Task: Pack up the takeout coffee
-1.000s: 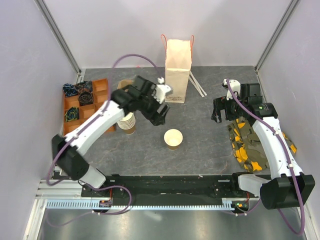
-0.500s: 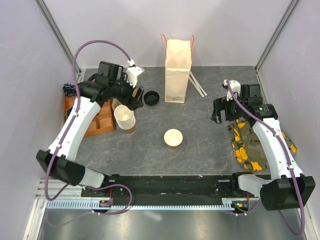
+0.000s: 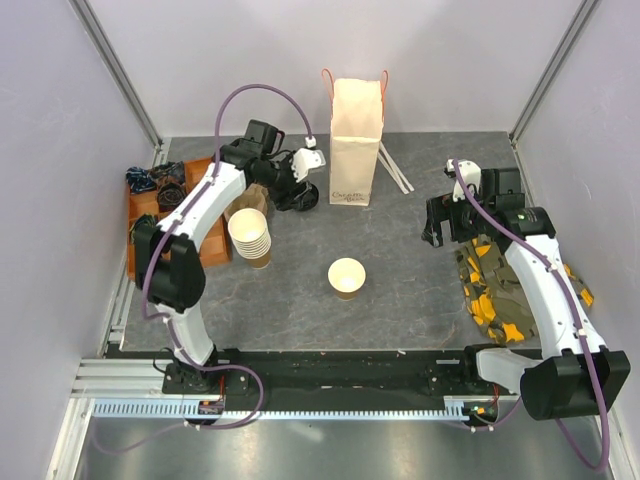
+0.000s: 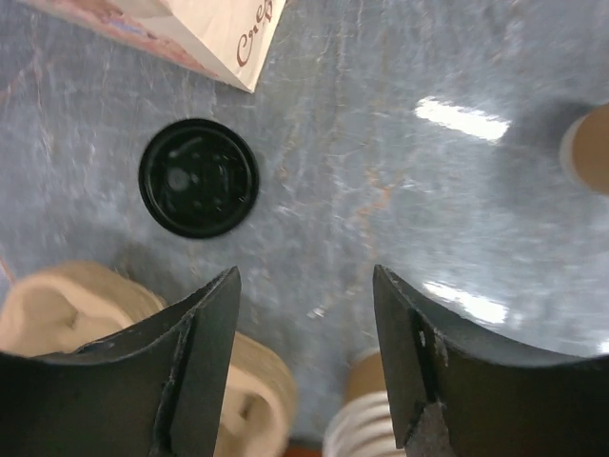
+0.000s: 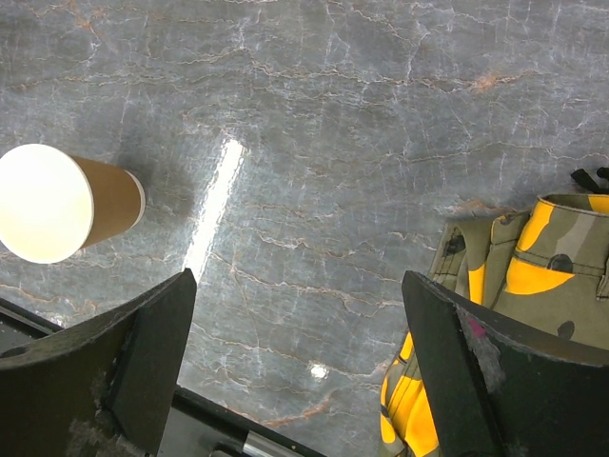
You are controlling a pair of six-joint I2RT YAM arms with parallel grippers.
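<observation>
Your table (image 3: 420,300) carries everything. Start with the one paper bag (image 3: 357,140). It stands upright at the middle of the far edge with its mouth open to the top, so it looks ready to take the drink from above.

Your right hand (image 5: 297,278) hangs with its fingers wide apart and nothing between them, near the right edge. It is just above the one camouflage cloth (image 3: 490,285) and well clear of the work, which reads as waiting.

One orange tray (image 3: 198,172) sits along the left edge, with dark bundles in its compartments; I can't count them. Beside it stands one stack of lidless cups (image 3: 250,238), and I can't count those from here either.

The takeout coffee cup (image 3: 347,277) is the single cup standing alone. It is near the middle of the table, toward the near edge, and its top is open with no lid on it.

Your left hand (image 4: 304,286) is over the far-left part of the table with its fingers apart and empty, aimed down close to the one loose black lid (image 4: 199,177). That lid lies flat just beside the bag's left corner. My judgement is that you're lining up to pick it up, since the cup needs capping before it goes in the bag.

Two pale sticks (image 3: 395,168) lie to the right of the bag.
</observation>
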